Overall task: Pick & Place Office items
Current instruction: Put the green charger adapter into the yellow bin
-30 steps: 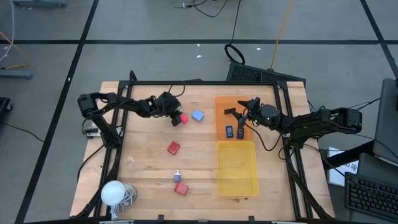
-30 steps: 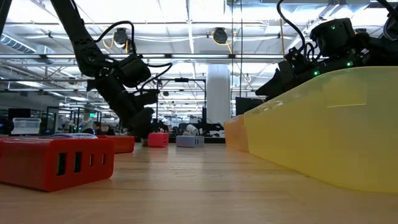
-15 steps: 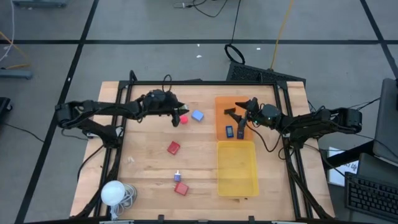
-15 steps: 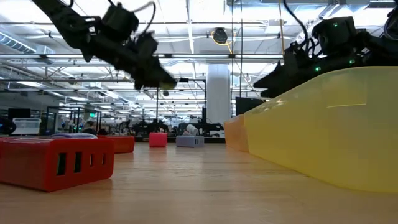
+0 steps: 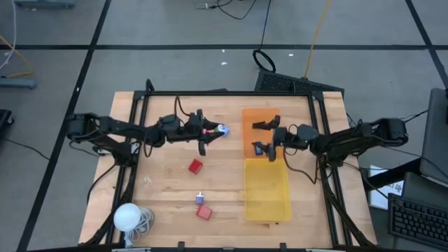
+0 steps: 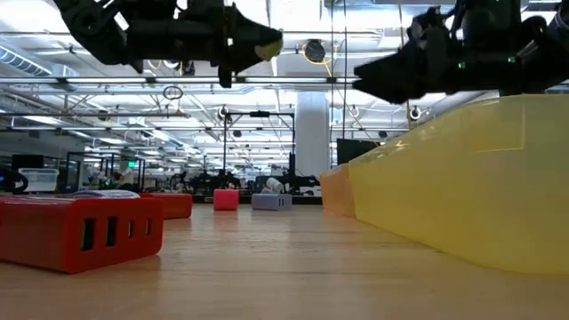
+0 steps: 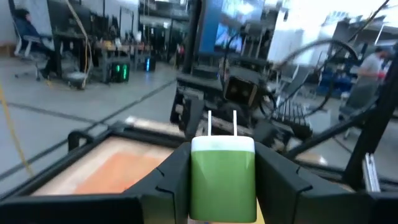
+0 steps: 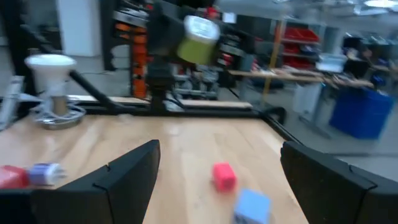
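Green charger block, white-capped with two prongs, sits clamped between the fingers of the left tool. The block is carried clear above the desk, roughly at 11 o'clock from desk centre in the high view. Light-blue block lies just at 3 o'clock of that tool.

Right tool stands over the orange tray, jaws spread wide and gripping nothing. A small blue item rests in that tray close by its fingers, and a black item lies at 12 o'clock of it in the same tray.

Yellow tray adjoins the orange tray on its 6 o'clock side. On the bare wood, a red block lies near centre; another red block and a small pale-blue piece lie toward 6 o'clock. White ball with coiled cord occupies the 7 o'clock corner.
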Motion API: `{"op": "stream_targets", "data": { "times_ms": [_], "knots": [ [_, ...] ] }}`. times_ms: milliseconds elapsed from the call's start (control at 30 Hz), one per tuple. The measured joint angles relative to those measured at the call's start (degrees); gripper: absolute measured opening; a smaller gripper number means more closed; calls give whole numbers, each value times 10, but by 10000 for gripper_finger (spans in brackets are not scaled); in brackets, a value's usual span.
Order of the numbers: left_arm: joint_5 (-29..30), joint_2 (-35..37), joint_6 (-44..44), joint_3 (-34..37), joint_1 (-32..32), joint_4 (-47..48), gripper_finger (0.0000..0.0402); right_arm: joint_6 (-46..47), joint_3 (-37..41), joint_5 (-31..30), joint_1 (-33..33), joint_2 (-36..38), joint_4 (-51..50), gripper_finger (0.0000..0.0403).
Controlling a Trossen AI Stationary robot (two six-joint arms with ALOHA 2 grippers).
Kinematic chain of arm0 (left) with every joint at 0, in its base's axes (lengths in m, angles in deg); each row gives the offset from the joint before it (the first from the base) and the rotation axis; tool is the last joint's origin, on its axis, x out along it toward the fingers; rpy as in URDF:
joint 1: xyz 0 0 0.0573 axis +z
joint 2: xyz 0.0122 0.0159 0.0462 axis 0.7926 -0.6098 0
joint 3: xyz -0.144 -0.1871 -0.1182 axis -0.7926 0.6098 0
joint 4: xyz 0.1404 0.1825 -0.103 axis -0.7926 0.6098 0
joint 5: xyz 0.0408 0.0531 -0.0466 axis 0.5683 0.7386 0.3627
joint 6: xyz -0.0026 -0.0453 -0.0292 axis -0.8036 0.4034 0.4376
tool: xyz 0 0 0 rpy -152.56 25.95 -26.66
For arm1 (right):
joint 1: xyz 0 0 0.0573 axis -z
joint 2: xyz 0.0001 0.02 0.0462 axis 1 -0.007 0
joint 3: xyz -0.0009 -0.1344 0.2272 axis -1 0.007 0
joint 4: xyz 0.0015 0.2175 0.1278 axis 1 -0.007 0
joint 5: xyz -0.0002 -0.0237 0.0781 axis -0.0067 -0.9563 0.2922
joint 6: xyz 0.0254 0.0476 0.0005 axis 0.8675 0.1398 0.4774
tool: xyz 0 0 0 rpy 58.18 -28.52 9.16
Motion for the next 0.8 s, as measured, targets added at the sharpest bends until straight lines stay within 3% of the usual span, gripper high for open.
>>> {"op": "stream_targets", "data": {
  "times_ms": [300,567,800],
  "knots": [
    [25,-83,17,-29,-38,-95,135,0,-66,-5,-53,-58,2,320],
    [29,-143,48,-104,-49,-100,135,-253,-107,-155,-103,-102,11,320],
    [29,-147,62,-126,-48,-81,139,-376,-111,-209,-136,-104,79,320]
  ]
}}
